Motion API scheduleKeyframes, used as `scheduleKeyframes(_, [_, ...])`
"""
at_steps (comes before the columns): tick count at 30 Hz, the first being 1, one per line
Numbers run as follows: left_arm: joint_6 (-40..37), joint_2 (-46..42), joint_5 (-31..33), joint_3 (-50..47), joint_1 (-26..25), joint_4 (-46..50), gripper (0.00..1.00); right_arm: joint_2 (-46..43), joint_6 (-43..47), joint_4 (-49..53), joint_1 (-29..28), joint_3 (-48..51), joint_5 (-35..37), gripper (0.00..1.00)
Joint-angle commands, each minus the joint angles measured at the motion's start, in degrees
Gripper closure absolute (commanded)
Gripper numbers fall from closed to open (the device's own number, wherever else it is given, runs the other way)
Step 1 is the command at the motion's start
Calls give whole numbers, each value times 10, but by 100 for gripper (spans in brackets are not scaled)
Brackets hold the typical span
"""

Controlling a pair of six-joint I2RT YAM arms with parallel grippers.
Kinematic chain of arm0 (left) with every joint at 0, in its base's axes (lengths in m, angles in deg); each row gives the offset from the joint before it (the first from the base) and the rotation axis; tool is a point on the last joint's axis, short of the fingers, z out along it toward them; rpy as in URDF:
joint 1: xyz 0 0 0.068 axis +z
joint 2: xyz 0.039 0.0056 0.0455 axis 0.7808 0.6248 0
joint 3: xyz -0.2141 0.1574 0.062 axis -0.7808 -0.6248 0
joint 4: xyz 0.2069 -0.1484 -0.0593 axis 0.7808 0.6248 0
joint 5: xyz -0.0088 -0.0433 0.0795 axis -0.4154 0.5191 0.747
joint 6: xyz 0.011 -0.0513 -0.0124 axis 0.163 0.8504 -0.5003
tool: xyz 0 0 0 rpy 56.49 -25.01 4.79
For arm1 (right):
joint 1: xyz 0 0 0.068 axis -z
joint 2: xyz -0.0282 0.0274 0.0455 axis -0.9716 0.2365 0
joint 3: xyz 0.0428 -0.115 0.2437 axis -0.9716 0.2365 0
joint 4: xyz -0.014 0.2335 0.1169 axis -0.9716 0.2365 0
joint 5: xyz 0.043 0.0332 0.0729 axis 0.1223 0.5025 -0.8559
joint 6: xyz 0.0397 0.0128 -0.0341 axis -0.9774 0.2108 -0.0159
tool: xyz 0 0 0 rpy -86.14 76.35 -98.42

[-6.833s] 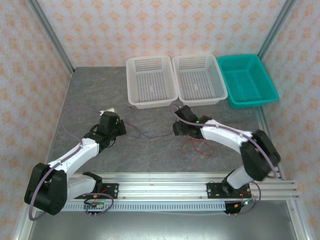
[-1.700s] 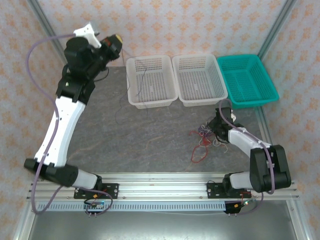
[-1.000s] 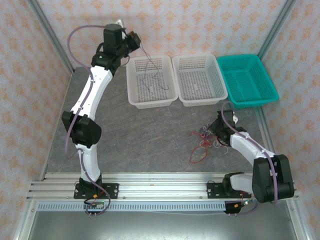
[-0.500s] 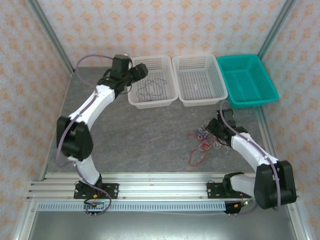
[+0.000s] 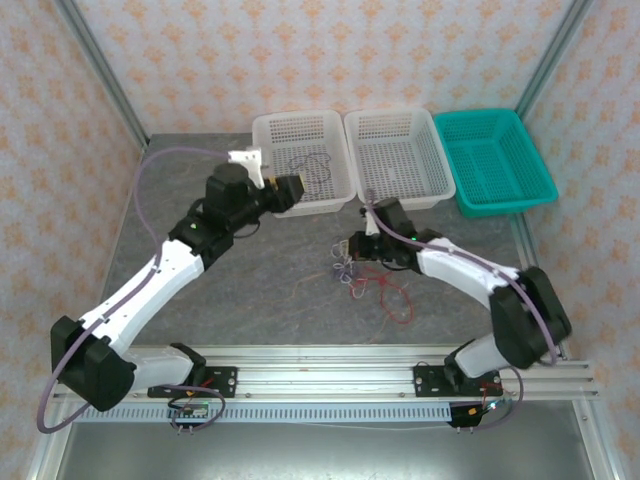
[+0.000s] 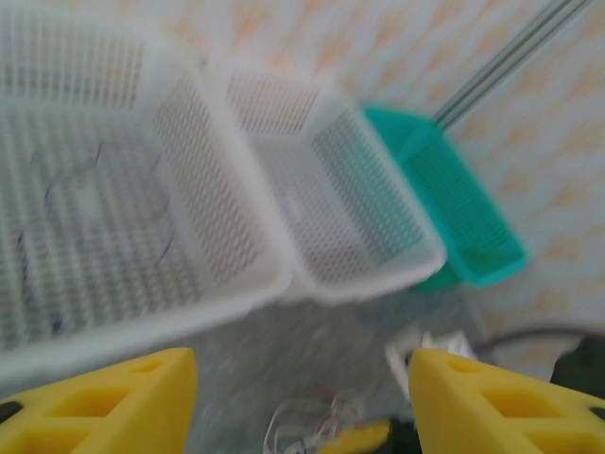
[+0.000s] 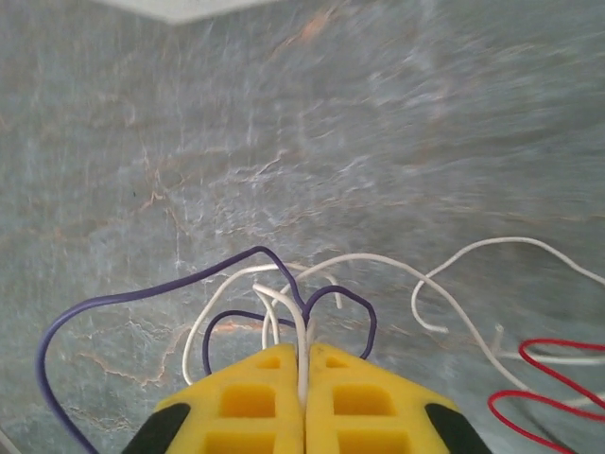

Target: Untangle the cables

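Here, thin looping cables [image 5: 352, 270] on veined grey table [image 5: 250, 290].

The worktop [image 5: 250, 300] looks like grey veined stone with a matt, faintly mottled face, and along its near side runs a rail [image 5: 320, 366] of brushed bare metal. The two white baskets [image 5: 390, 114] and the teal basket [image 5: 505, 200] are moulded plastic mesh with a soft sheen, and the cables [image 5: 350, 270] are thin wires in smooth insulation. The right end effector [image 7: 304, 352] has fingers [image 7: 248, 402] of matt yellow plastic, while the arm shells [image 5: 150, 290] are glossy white.
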Motion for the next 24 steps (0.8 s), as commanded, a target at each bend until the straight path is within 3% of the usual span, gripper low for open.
scheduleKeyframes(1, [37,-16,7,-50,-20,25,38,45,33,9,-18,-40,-25,82])
scheduleKeyframes(5, [83,-9,16,-95,-43,28,36,22,39,0,-20,-32,-4,63])
scheduleKeyframes(14, [138,119,16,-111,-65,-35,36,-116,12,-100,-20,76,65,49])
scheduleKeyframes(18, [173,187,-1,-116,-67,-102,43,-124,-12,-99,-20,96,61,48])
scheduleKeyframes(21, [188,224,-2,-110,-67,-117,59,-116,-29,-89,-20,96,50,48])
scheduleKeyframes(24, [194,243,1,-111,-68,-130,68,-112,-38,-87,-21,98,47,48])
